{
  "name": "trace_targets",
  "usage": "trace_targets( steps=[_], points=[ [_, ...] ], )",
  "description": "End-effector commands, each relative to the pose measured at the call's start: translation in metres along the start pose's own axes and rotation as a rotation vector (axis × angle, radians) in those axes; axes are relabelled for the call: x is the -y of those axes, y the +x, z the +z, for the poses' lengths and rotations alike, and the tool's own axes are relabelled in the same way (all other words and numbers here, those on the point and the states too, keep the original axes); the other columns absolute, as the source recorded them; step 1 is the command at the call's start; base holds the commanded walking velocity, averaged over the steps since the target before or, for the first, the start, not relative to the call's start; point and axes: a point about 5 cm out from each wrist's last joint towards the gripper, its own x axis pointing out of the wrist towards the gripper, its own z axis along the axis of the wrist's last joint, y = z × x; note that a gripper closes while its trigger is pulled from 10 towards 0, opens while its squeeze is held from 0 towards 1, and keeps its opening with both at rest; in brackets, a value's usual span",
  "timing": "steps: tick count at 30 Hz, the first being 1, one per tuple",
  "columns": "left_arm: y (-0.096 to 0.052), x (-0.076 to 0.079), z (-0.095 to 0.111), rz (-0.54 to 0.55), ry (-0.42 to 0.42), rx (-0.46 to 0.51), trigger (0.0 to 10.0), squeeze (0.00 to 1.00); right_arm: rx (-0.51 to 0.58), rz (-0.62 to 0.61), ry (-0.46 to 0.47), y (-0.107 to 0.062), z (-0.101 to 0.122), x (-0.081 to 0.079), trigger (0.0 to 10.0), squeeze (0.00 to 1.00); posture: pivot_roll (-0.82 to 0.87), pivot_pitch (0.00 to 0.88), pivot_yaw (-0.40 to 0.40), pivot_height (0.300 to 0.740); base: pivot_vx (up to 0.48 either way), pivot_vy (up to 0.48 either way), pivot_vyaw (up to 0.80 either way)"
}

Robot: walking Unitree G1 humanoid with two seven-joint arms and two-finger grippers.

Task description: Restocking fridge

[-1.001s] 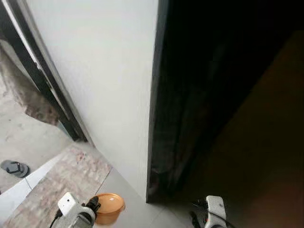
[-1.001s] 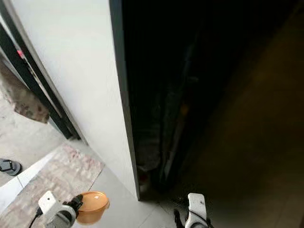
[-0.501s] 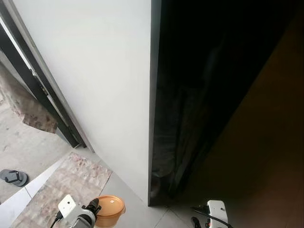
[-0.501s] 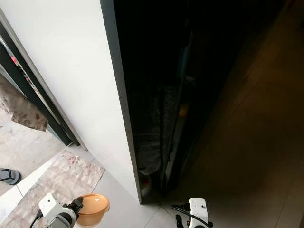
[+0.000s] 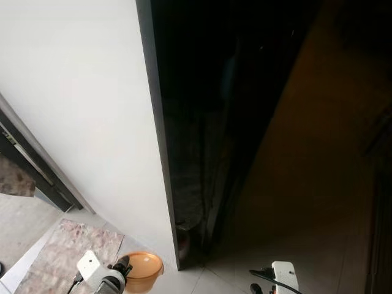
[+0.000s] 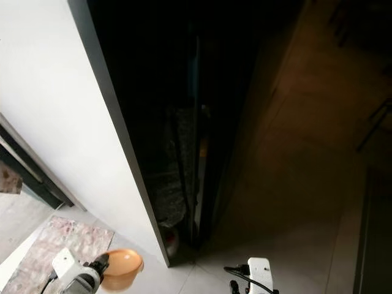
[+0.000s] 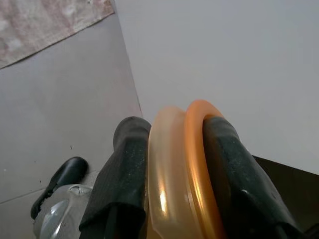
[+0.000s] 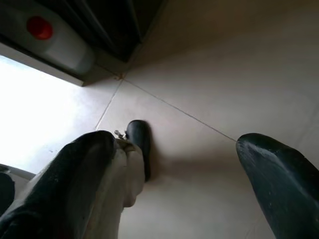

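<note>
An orange lidded container (image 7: 179, 174) is being held edge-on by the left gripper (image 7: 172, 169), its rim pinched between the two black fingers (image 7: 124, 174); in the head views it is being carried low at about 7 o'clock, above the grey floor tiles (image 5: 156, 285) and just beside the patterned mat (image 5: 73, 245). The right gripper (image 8: 174, 174) is being kept empty with its fingers spread wide, at about 5 o'clock over the tiles. A white wall panel (image 5: 79, 122) is being faced, with a dark opening (image 5: 208, 141) at 12 o'clock whose contents cannot be made out.

The container is judged to be thin, glossy plastic: light, slightly flexible and probably slippery. A hold across the rim, where lid and tub meet, is judged the stiffest place; squeezing hard could pop the lid or let the smooth wall slide out.
</note>
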Motion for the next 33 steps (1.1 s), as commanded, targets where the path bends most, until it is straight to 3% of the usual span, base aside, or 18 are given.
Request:
trace_targets(
  steps=[1,7,16,21,28,33],
  points=[
    [-0.002,-0.009,-0.005,0.030,0.008,-0.023,10.0,0.00,-0.025,0.013,-0.014,0.000,-0.006,-0.003,10.0,0.00,0.03,0.086,-0.002,0.740,0.000,0.000,0.00],
    [-0.002,-0.010,-0.005,0.034,0.006,-0.024,10.0,0.00,-0.026,0.021,-0.012,0.001,-0.006,-0.010,10.0,0.00,0.03,0.088,-0.002,0.740,0.000,0.000,0.00],
    [-0.002,-0.009,-0.006,0.028,0.016,-0.028,10.0,0.00,-0.023,0.045,-0.009,0.003,-0.005,-0.026,10.0,0.00,0.03,0.089,-0.001,0.740,0.000,0.370,-0.26],
    [-0.002,-0.008,-0.006,0.027,0.017,-0.028,10.0,0.00,-0.018,0.044,-0.011,0.003,-0.003,-0.023,10.0,0.00,0.03,0.088,-0.001,0.740,0.000,0.357,-0.78],
    [-0.002,-0.009,-0.006,0.029,0.033,-0.025,10.0,0.00,-0.001,0.020,-0.014,0.001,0.002,-0.003,10.0,0.00,0.03,0.088,0.001,0.740,0.000,0.091,-0.18],
    [-0.002,-0.009,-0.006,0.030,0.038,-0.025,10.0,0.00,0.027,0.013,-0.012,0.002,0.005,-0.007,10.0,0.00,0.03,0.089,0.001,0.740,0.000,0.000,0.00]
  ],
)
